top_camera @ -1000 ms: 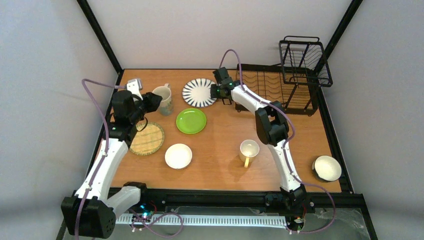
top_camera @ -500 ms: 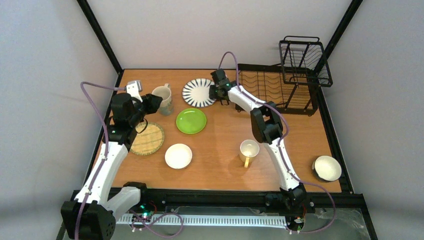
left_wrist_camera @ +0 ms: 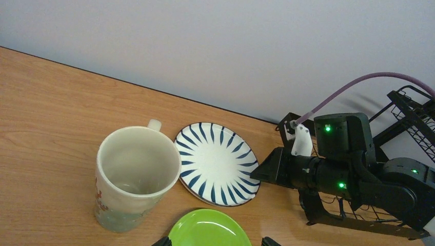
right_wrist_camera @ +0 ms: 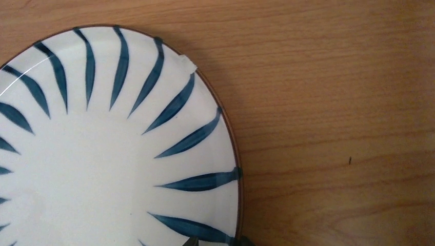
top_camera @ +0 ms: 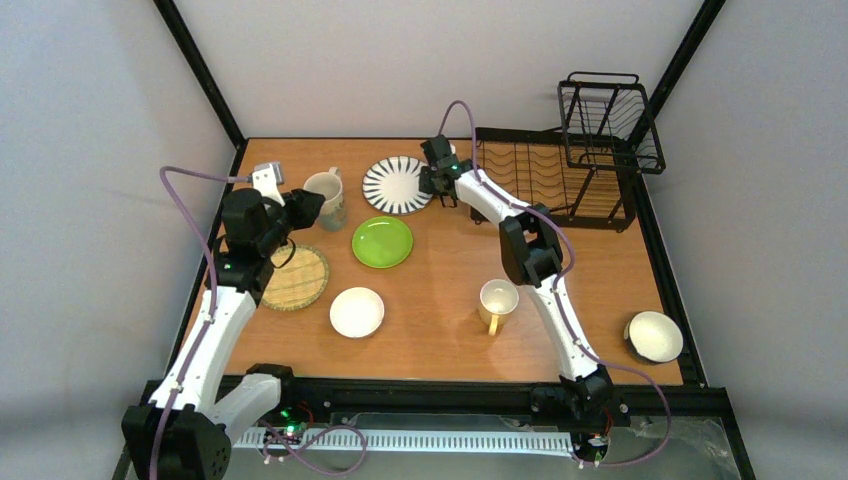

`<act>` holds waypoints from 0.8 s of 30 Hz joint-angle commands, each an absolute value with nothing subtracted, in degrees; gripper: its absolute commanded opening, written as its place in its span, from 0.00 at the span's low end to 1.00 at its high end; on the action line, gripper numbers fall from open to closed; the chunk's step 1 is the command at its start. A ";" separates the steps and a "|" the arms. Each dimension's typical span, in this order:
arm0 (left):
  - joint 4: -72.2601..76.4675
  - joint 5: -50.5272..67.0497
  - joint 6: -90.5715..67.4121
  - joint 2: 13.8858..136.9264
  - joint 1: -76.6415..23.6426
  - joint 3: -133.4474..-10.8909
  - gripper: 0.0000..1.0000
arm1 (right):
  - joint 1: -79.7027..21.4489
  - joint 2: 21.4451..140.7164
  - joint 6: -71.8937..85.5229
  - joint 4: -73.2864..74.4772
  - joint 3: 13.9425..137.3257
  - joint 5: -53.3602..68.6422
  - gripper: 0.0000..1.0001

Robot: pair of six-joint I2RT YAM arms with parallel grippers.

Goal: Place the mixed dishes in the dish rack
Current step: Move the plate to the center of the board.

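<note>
While your right arm drew its elbow inward over the last second, the right tool (top_camera: 437,177) crept slightly toward the far edge of the counter (top_camera: 440,270) and closed in on the right rim of the striped plate (top_camera: 397,185). The plate itself lay flat in much the same spot, near the middle of the far edge. I judged that you were just at the grasp of this first plate, since no dish stood yet in the dish rack (top_camera: 545,176) at the far right corner. The right wrist view gave what the overhead could not: two dark tips a narrow gap apart, one over the glaze and one over bare wood, with the rim between them. Whether they had actually clamped it I could not tell. The left wrist view showed that tool from the side, low and right against the plate's edge. It also showed your left tool (left_wrist_camera: 214,241) with its tips spread wide and holding nothing, poised over the green plate (left_wrist_camera: 208,228) with a mug (left_wrist_camera: 136,177) just beside it. Only the overhead showed the second mug (top_camera: 497,300), well back toward the near edge.
</note>
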State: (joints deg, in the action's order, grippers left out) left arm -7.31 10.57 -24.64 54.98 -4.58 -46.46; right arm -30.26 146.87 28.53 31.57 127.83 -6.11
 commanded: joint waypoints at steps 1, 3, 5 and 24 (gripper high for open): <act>-6.59 10.46 -24.94 54.02 -4.92 -46.83 1.00 | -30.76 150.35 29.18 36.38 128.16 -6.38 0.30; -6.66 10.26 -25.03 53.76 -4.92 -46.79 1.00 | -30.74 150.68 29.67 37.37 128.03 -6.59 0.15; -6.71 10.21 -25.00 53.62 -4.92 -46.81 1.00 | -30.74 151.05 30.17 38.33 128.04 -6.68 0.03; -8.84 9.65 -24.87 53.49 -4.92 -47.11 1.00 | -30.82 144.49 31.12 37.88 120.25 -6.24 0.02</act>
State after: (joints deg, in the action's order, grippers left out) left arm -7.40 9.69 -24.64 54.00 -4.58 -46.46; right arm -30.00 145.03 32.01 29.91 124.70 -7.27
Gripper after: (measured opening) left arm 0.996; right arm 0.031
